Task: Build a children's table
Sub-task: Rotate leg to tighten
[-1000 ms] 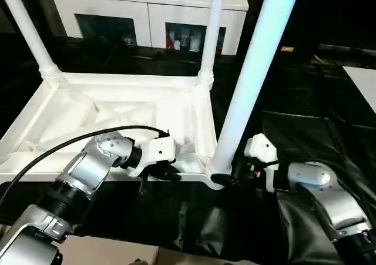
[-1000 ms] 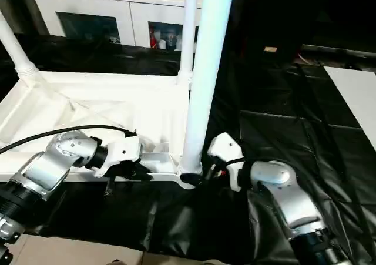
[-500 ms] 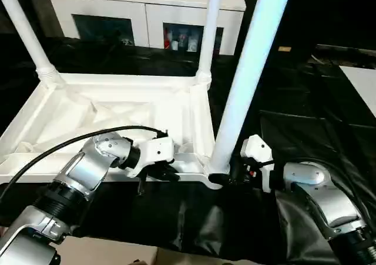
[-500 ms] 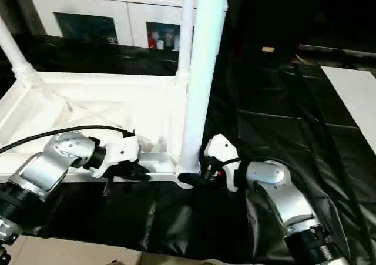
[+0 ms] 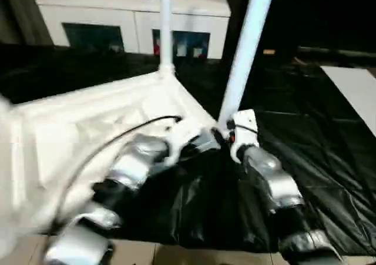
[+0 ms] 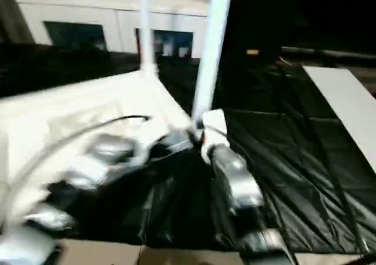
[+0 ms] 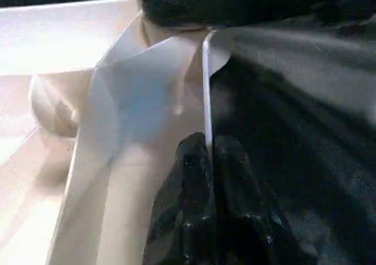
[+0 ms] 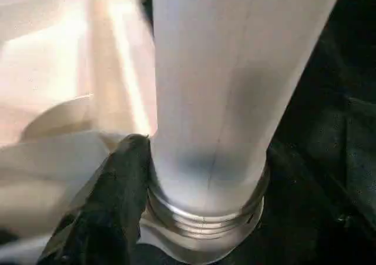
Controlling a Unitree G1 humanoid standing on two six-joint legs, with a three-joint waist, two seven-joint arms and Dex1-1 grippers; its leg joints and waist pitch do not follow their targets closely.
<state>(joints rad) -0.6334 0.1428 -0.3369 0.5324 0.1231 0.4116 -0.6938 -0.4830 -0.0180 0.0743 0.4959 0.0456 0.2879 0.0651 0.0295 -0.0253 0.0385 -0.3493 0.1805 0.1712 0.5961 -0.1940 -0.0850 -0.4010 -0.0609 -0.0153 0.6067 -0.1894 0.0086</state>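
Observation:
The children's table lies upside down: its white top (image 5: 88,124) has one leg (image 5: 165,24) upright at the far corner and a thicker-looking near leg (image 5: 244,53) in the corner socket closest to me. At that corner, my left gripper (image 5: 205,143) is shut on the top's thin rim (image 7: 207,100), which runs between its black fingers (image 7: 235,212). My right gripper (image 5: 226,137) is at the near leg's base (image 8: 223,89). One of its fingers (image 8: 117,194) presses against the threaded collar, and the other is on the opposite side of the leg.
A white cabinet (image 5: 123,6) with glass doors stands behind the table. Crinkled black sheeting (image 5: 317,130) covers the floor. A white panel (image 5: 352,89) lies at the far right. A black cable (image 5: 135,130) arcs over my left forearm.
The table top has swung round: its near right corner with the leg has moved away from me, both grippers moving with it. The far leg has shifted left.

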